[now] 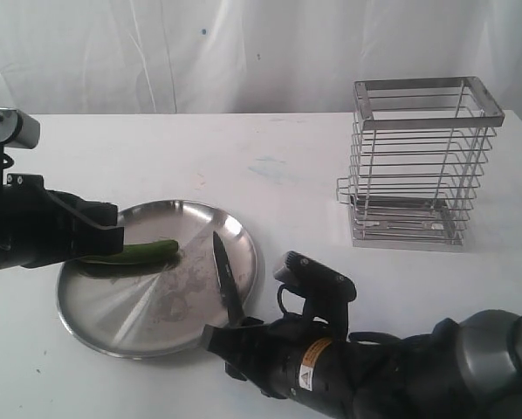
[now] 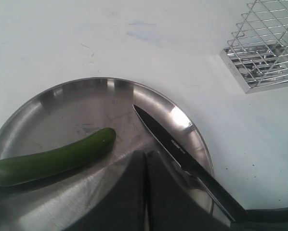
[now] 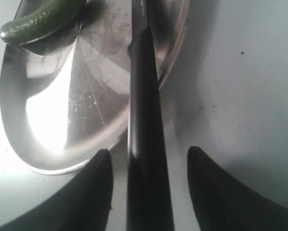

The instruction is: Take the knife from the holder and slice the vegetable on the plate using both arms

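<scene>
While you scan ext view: left arm [image 1: 43, 236] reaches over plate [image 1: 113, 314] rim, its tip above the vegetable [image 1: 143, 253]; contact unclear. Knife [image 1: 224, 275] lies w/ blade on plate, handle across near rim toward right arm [image 1: 374, 367]. Holder [image 1: 418, 166] stands upright on table [image 1: 243, 157], well apart at right.
Left wrist view: left jaws pressed together, nothing between; vegetable lies beside them, knife tip near its blunt end, not touching.
Right wrist view: right jaws wide, fingers [image 3: 98, 192] flank knife handle w/ gaps both sides.
</scene>
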